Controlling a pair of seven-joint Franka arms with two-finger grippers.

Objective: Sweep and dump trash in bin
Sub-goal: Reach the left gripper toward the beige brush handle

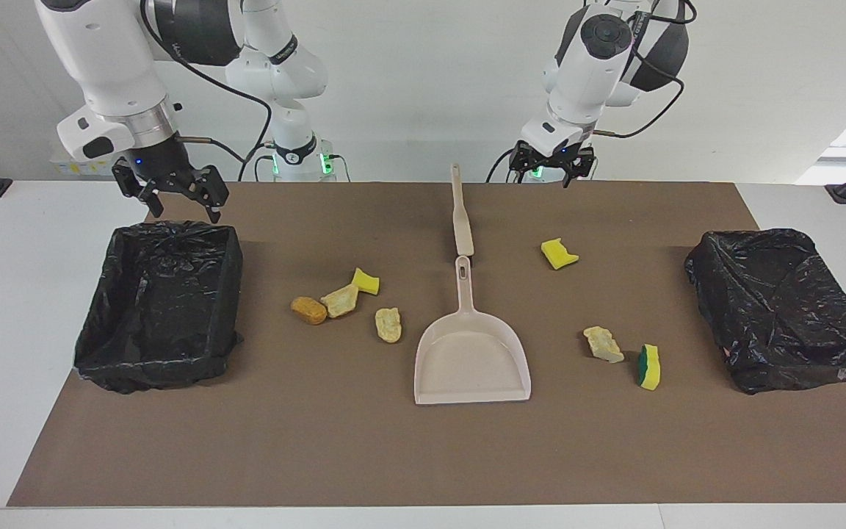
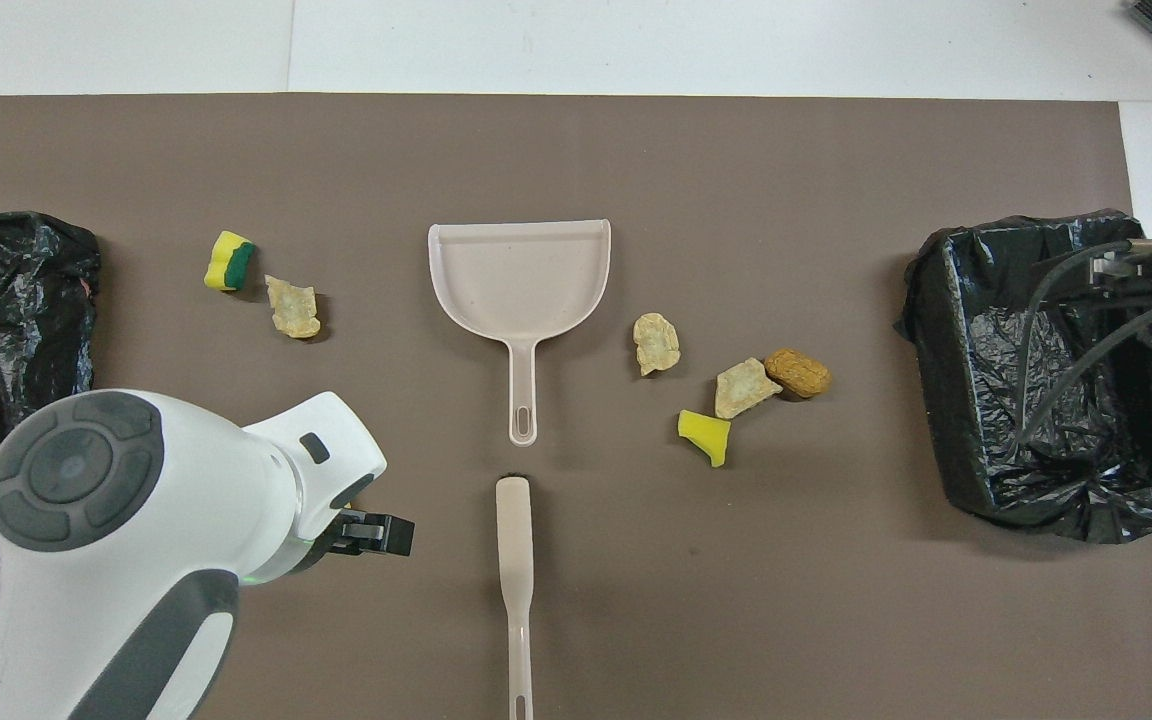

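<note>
The trash lies on the brown mat. A brown lump (image 1: 308, 310), two tan lumps (image 1: 340, 300) (image 1: 388, 325) and a yellow sponge piece (image 1: 366, 281) lie between the beige dustpan (image 1: 471, 353) and the open bin (image 1: 100, 345). Another yellow sponge piece (image 1: 559, 254), a tan lump (image 1: 603, 344) and a green-backed sponge (image 1: 649, 366) lie toward the left arm's end. My right gripper (image 1: 173, 197) hangs open and empty over the open bin. My left gripper (image 1: 551, 165) hangs open and empty over the mat, near the yellow sponge piece on its side.
A beige brush (image 1: 461, 213) lies in line with the dustpan's handle, nearer to the robots. A second bin (image 1: 783, 308) lined with black bag stands at the left arm's end. In the overhead view the left arm (image 2: 136, 520) hides one sponge piece.
</note>
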